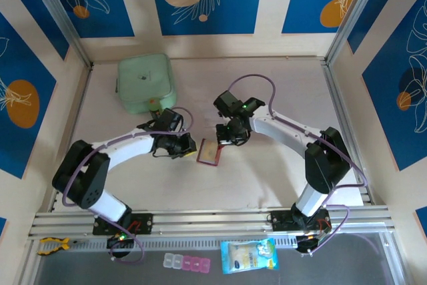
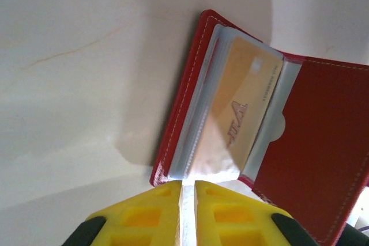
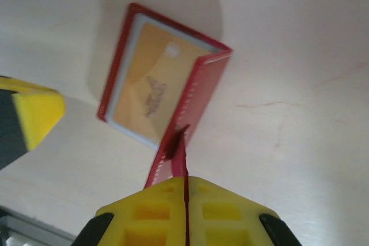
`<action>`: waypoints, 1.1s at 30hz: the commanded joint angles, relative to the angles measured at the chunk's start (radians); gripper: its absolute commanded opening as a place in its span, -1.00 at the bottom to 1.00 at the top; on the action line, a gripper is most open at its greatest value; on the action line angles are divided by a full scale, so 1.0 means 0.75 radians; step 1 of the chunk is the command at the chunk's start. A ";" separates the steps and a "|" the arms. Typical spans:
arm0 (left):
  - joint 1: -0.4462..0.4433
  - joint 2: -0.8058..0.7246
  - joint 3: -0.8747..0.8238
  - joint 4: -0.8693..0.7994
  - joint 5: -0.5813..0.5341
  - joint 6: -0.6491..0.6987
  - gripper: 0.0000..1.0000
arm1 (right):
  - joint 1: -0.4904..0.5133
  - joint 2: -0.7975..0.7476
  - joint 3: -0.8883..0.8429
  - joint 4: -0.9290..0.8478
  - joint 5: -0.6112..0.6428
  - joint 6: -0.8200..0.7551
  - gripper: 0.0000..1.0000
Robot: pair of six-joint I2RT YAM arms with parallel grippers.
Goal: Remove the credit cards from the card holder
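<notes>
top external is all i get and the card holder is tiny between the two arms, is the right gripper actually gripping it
observer: yes. In the right wrist view the right gripper is shut on the red cover of the card holder, and that flap is raised off the table.
operator: any card inside
observer: one tan card sits inside it, not pulled out.
operator: and the left gripper
observer: in the left wrist view the left gripper has its jaws nearly together just short of the clear pockets. They don't pinch one.
</notes>
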 commanded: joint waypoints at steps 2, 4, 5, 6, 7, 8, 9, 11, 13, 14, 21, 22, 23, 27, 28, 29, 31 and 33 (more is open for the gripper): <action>-0.016 0.050 0.037 0.085 0.078 -0.038 -0.77 | -0.081 -0.050 -0.090 -0.006 0.027 0.014 -1.00; -0.019 0.068 0.039 0.101 0.091 -0.044 -0.79 | -0.116 -0.059 -0.132 0.015 0.023 0.016 -1.00; -0.020 0.076 0.041 0.104 0.095 -0.044 -0.79 | -0.134 -0.061 -0.152 0.027 0.018 0.014 -1.00; -0.023 0.082 0.044 0.108 0.097 -0.045 -0.79 | -0.149 -0.062 -0.172 0.037 0.014 0.012 -1.00; -0.025 0.087 0.045 0.110 0.097 -0.047 -0.80 | -0.159 -0.061 -0.187 0.049 0.012 0.012 -1.00; -0.027 0.091 0.045 0.114 0.096 -0.049 -0.80 | -0.172 -0.059 -0.204 0.060 0.012 0.008 -1.00; -0.028 0.098 0.044 0.118 0.098 -0.052 -0.81 | -0.181 -0.054 -0.219 0.069 0.012 0.005 -1.00; -0.034 0.110 0.043 0.126 0.104 -0.057 -0.83 | -0.197 -0.037 -0.238 0.082 0.011 0.002 -1.00; -0.042 0.119 0.041 0.138 0.108 -0.064 -0.83 | -0.206 -0.016 -0.252 0.094 0.018 -0.003 -1.00; -0.046 0.124 0.041 0.142 0.108 -0.064 -0.84 | -0.208 -0.004 -0.255 0.100 0.020 -0.005 -1.00; -0.056 0.158 0.036 0.105 0.063 -0.061 -0.87 | -0.211 0.085 -0.255 0.141 0.036 -0.017 -1.00; -0.057 0.160 0.037 0.090 0.051 -0.058 -0.87 | -0.210 0.096 -0.257 0.150 0.034 -0.017 -1.00; -0.057 0.159 0.038 0.074 0.037 -0.051 -0.87 | -0.208 0.107 -0.257 0.158 0.032 -0.014 -1.00; -0.057 0.151 0.036 0.022 -0.009 -0.034 -0.89 | -0.200 0.144 -0.253 0.171 0.031 -0.014 -1.00; -0.055 0.152 0.035 0.020 -0.011 -0.033 -0.89 | -0.195 0.152 -0.253 0.175 0.031 -0.013 -1.00; -0.055 0.153 0.033 0.014 -0.015 -0.031 -0.89 | -0.190 0.162 -0.254 0.181 0.033 -0.010 -1.00; -0.053 0.159 0.028 0.007 -0.024 -0.031 -0.89 | -0.182 0.181 -0.259 0.188 0.044 0.003 -1.00; -0.055 0.164 0.026 0.004 -0.026 -0.030 -0.89 | -0.176 0.191 -0.269 0.190 0.058 0.015 -1.00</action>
